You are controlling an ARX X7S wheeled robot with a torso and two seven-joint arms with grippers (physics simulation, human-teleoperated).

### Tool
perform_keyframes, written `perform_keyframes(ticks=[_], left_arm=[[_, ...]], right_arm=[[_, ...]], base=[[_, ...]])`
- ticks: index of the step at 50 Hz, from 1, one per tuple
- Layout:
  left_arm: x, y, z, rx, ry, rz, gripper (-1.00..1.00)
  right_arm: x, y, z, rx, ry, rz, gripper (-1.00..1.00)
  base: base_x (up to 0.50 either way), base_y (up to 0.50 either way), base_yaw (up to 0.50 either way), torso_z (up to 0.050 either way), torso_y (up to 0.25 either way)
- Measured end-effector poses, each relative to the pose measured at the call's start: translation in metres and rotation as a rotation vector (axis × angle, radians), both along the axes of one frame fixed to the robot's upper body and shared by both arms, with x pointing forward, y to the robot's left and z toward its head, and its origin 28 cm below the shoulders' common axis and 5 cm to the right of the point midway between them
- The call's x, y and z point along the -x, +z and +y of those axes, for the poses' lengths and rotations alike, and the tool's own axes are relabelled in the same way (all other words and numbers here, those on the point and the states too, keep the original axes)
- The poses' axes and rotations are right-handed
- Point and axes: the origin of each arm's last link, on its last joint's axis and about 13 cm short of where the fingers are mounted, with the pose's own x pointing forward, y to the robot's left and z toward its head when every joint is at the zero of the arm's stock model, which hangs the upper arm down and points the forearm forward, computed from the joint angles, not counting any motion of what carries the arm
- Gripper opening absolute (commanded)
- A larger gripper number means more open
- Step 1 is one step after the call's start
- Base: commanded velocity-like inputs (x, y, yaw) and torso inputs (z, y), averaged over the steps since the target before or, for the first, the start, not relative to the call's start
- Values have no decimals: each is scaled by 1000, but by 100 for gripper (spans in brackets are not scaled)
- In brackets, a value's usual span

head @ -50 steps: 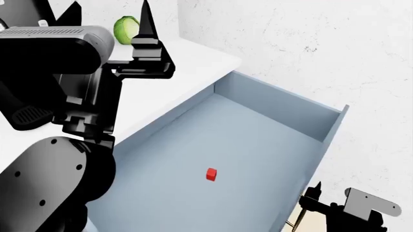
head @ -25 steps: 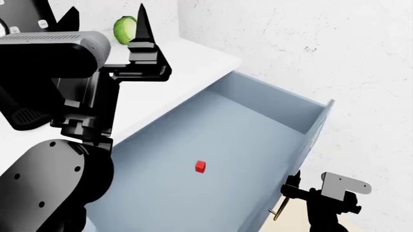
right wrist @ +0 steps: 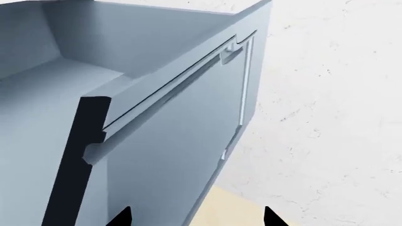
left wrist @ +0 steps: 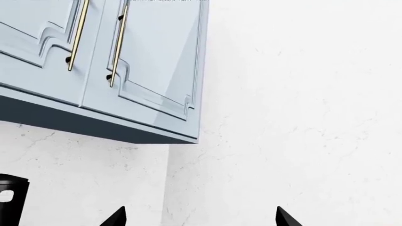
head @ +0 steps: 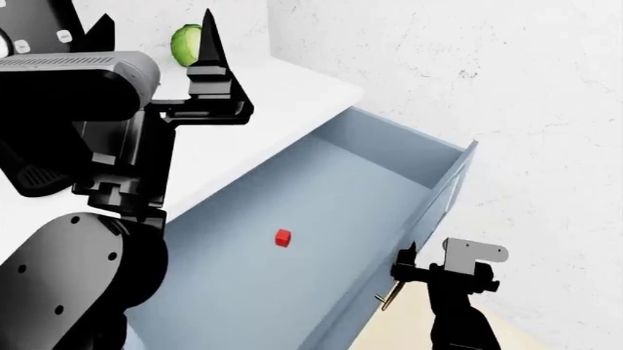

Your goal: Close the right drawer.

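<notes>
The white worktop [head: 292, 87] runs along the marbled wall, and the right drawer [head: 322, 219] sticks out from under it, pulled open. It is a big pale blue-grey box with plain walls. Its front panel [right wrist: 188, 150] has a raised frame, and a thin brass handle [head: 392, 297] pokes out low on that front.

Blue-grey cabinet doors [left wrist: 144, 61] with long gold handles hang on the wall in the left wrist view. No words or labels can be read on anything.

The left end effector [head: 156, 33] is held up high over the worktop. Its two pointed fingers are spread wide and hold nothing. The right end effector [head: 424, 273] sits just outside the drawer front, right by the brass handle. Its tips look apart with nothing between them, though it may be touching the front; the view is too poor to be sure.

A green round thing [head: 189, 42], maybe a cabbage, sits far back on the worktop. A tiny red block [head: 282, 238] lies on the drawer floor.
</notes>
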Motion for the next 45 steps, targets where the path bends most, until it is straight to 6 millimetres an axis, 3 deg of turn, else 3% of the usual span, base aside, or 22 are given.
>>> perform_keyframes(ticks=[45], left_arm=[[0, -3, 3, 1, 10, 5, 100]], right_arm=[[-17, 4, 68, -18, 256, 64, 100]], base=[[0, 0, 0, 0, 0]])
